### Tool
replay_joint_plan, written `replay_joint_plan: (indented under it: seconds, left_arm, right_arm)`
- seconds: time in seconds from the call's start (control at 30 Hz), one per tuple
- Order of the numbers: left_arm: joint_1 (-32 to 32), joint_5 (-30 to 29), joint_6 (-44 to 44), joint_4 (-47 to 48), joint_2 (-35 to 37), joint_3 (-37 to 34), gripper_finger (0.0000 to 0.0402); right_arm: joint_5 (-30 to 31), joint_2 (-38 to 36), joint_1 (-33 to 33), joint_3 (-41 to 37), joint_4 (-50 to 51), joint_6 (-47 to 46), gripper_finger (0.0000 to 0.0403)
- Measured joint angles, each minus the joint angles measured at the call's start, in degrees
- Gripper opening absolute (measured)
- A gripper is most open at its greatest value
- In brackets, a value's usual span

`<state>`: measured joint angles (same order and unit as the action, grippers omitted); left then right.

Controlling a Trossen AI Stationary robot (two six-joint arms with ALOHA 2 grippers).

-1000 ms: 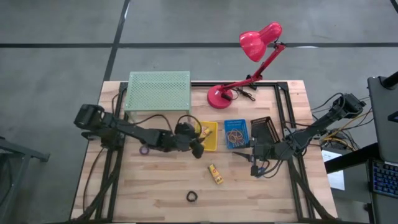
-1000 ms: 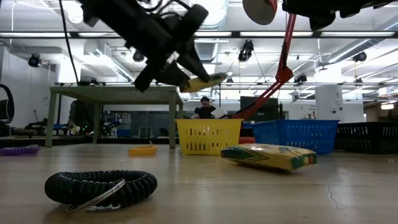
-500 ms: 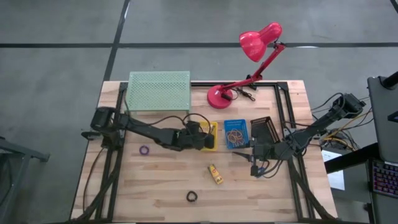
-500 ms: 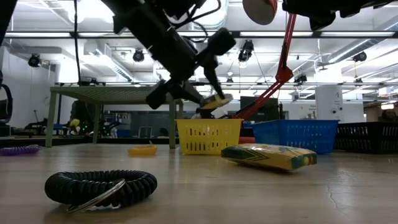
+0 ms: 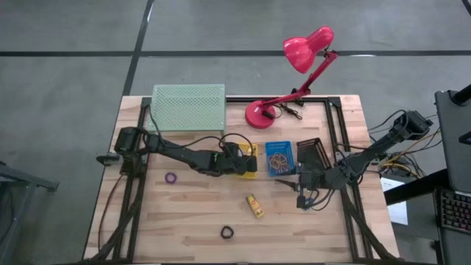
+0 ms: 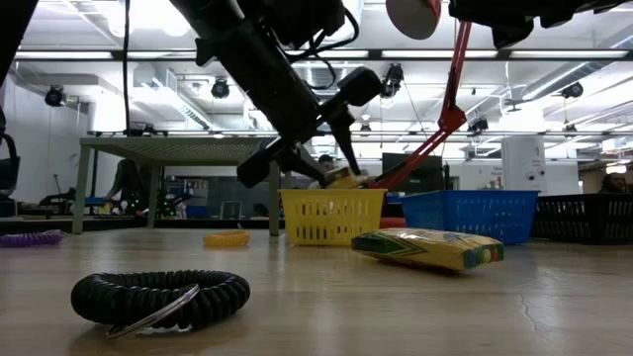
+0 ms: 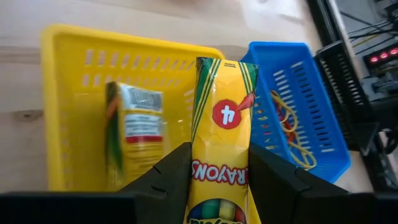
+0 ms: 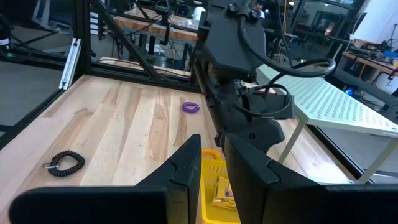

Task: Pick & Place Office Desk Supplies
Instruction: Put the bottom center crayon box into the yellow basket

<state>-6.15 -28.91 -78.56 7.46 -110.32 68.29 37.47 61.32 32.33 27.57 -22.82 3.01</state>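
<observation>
My left gripper (image 7: pixel 221 186) is shut on a yellow crayon packet (image 7: pixel 221 130) above the yellow basket (image 7: pixel 68 81). A second crayon packet (image 7: pixel 132 134) lies flat on that basket's floor. In the low view the held packet (image 6: pixel 342 180) hangs at the basket's rim (image 6: pixel 331 193). A third packet (image 5: pixel 255 206) lies flat on the table nearer the front. The blue basket (image 7: pixel 311 106) beside it holds rubber bands (image 7: pixel 287 121). My right gripper (image 8: pixel 212 168) hovers at the table's right, near the black basket (image 5: pixel 313 153), slightly open with nothing in it. My left gripper pinches the packet's two long sides (image 7: pixel 200 171) between its two fingers (image 7: pixel 166 180), near the packet's near end. The fingers come slanting down from the table's left, and the packet sticks out ahead along them. It is lifted clear, over the yellow basket's right part.
A black coiled ring (image 5: pixel 227 232) lies near the front edge and a purple ring (image 5: pixel 171 177) at the left. The green mesh shelf (image 5: pixel 188 107) and the pink-red lamp (image 5: pixel 294 73) stand at the back.
My left gripper has carried the packet toward the table's right and down over the yellow basket, rolling its wrist as it went. The packet has sunk to the basket's rim. The grip has stayed shut on it.
</observation>
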Motion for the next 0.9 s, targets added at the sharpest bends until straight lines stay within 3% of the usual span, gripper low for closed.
replay_joint_plan:
  seconds: [0.9]
  left_arm:
    - [0.0, 1.09, -0.5, 3.15, 0.02, 0.0, 0.0148]
  right_arm:
    - [0.0, 0.0, 0.0, 0.0, -0.01, 0.0, 0.0068]
